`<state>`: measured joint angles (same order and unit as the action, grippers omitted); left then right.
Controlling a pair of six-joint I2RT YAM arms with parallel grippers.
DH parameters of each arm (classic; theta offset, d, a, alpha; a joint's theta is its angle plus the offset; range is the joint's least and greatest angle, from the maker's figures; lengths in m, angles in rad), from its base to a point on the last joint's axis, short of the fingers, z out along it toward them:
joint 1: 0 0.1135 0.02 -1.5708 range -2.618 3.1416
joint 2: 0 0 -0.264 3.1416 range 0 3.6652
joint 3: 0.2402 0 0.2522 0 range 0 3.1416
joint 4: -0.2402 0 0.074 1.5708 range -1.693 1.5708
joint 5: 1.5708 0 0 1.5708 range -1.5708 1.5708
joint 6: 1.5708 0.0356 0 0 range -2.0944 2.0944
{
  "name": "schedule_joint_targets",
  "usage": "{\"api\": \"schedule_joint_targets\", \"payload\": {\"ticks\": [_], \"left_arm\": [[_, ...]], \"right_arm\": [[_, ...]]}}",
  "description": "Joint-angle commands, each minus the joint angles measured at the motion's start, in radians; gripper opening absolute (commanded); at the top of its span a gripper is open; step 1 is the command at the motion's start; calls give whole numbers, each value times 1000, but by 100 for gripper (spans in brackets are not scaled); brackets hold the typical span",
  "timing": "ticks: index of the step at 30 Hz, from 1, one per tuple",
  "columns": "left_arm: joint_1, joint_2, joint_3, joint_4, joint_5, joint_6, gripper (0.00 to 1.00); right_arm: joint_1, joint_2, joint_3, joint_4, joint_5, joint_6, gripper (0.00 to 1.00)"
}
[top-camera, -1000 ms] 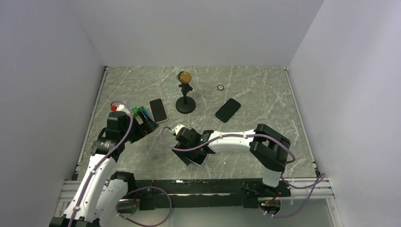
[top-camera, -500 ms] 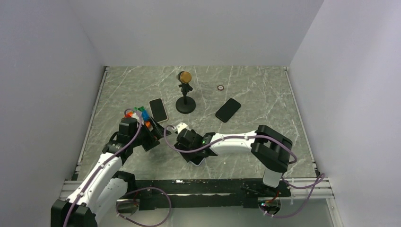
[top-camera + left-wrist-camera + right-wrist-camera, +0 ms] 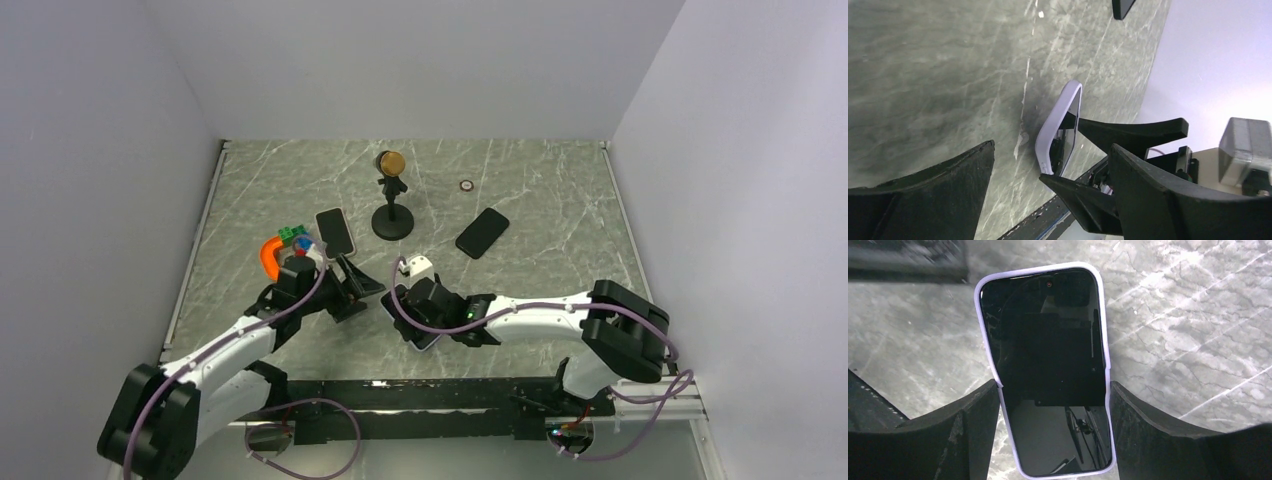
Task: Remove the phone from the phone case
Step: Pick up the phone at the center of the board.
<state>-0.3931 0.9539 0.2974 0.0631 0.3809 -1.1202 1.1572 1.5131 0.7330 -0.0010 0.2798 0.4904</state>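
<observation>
The phone (image 3: pixel 1045 355), black-screened in a pale lilac case (image 3: pixel 1107 360), sits between my right gripper's (image 3: pixel 1054 386) fingers, which press on the case's two long sides. In the left wrist view the case (image 3: pixel 1057 117) is tilted up on its edge above the marble, with the right fingers (image 3: pixel 1133 132) clamped across it. My left gripper (image 3: pixel 1052 146) is open wide, just short of the phone's free end and not touching it. From above, the left gripper (image 3: pixel 362 292) and right gripper (image 3: pixel 410 318) face each other near the table's front, and both ends of the cased phone show.
A second phone in a light case (image 3: pixel 335 232) and a bare black phone (image 3: pixel 482 232) lie further back. A black stand with a gold ball (image 3: pixel 391 195) rises between them, with a small ring (image 3: pixel 466 185) behind. Orange and green items (image 3: pixel 272 255) sit at the left.
My left arm swung right and forward, bringing its open gripper up to the phone. My right gripper closed on the cased phone and tipped it up on its edge.
</observation>
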Motion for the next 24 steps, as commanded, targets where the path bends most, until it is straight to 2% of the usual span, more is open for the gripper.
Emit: {"api": "schedule_joint_targets", "payload": {"ticks": [1,5,10,12,15,16,17,19,20,24], "left_arm": [[-54,88,29,185,41,-7,85],[-103,157,68,158,31,20,72],[-160,206,67,235,15,-9,62],[-173,238,88,253,33,1,55],[-175,276,125,267,71,36,36],[-175,280,139,265,76,59,26],[-175,280,150,272,92,78,19],[-174,275,180,269,119,135,9],[-174,273,200,259,133,168,6],[-174,284,296,178,240,349,0]], "right_arm": [[-2,-44,8,135,7,50,0],[-2,-77,-7,154,2,77,0],[-2,-109,-15,176,-1,94,0],[-1,-114,-14,182,-12,96,0],[-2,-129,-11,172,-24,87,0],[-2,-138,-12,166,-34,78,3],[-3,-146,-16,156,-48,68,15],[-5,-173,-28,135,-83,35,69],[-10,-187,-35,121,-107,23,80],[-85,-281,-44,-7,-185,-2,92]]}}
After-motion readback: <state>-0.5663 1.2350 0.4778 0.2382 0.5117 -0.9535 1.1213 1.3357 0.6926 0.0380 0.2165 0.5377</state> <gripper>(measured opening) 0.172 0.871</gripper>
